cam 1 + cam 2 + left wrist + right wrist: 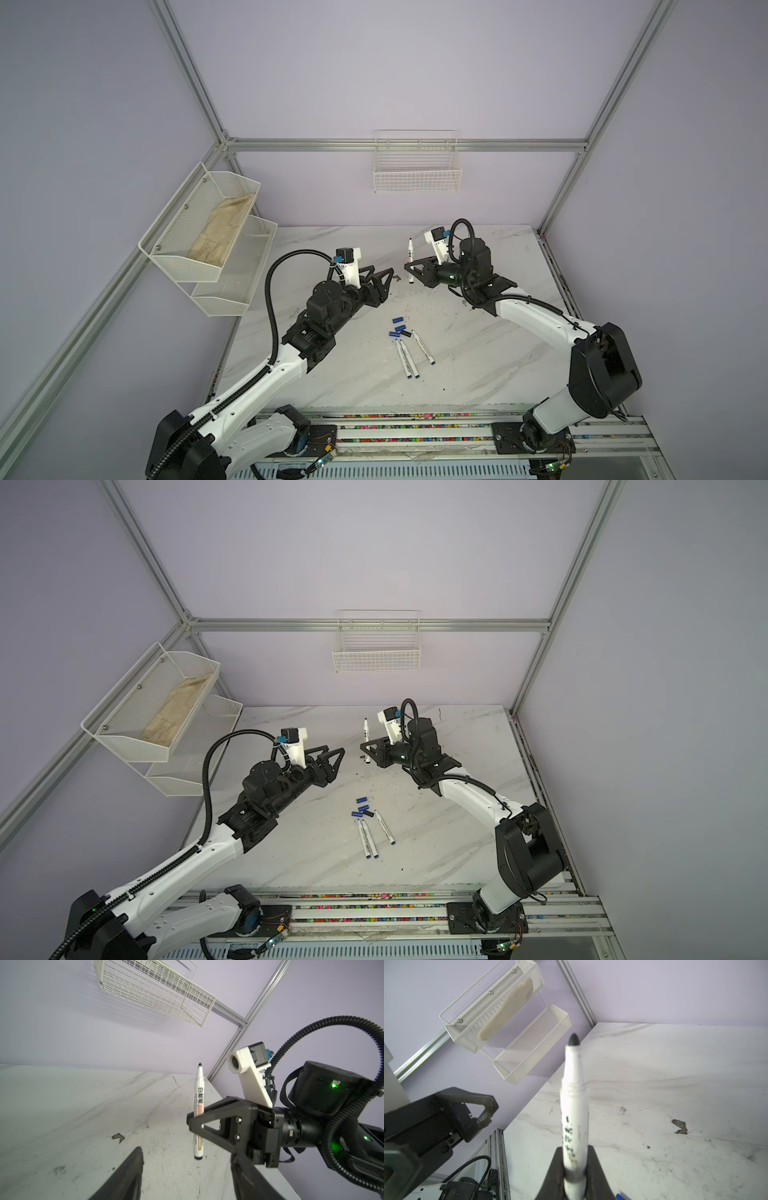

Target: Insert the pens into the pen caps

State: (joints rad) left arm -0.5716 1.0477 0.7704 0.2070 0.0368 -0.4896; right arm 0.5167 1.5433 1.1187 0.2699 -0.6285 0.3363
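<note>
White pen stands upright, clamped between the right fingers.

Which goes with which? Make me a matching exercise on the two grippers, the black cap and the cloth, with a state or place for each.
Things:
1. left gripper
2. right gripper
3. black cap
4. cloth

States and places:
a. lies on the table beside the blue caps
b. shut on the upright pen
c. in the upper mesh shelf
d. open, holding nothing

Pairs: 1-d, 2-b, 3-a, 4-c
</note>
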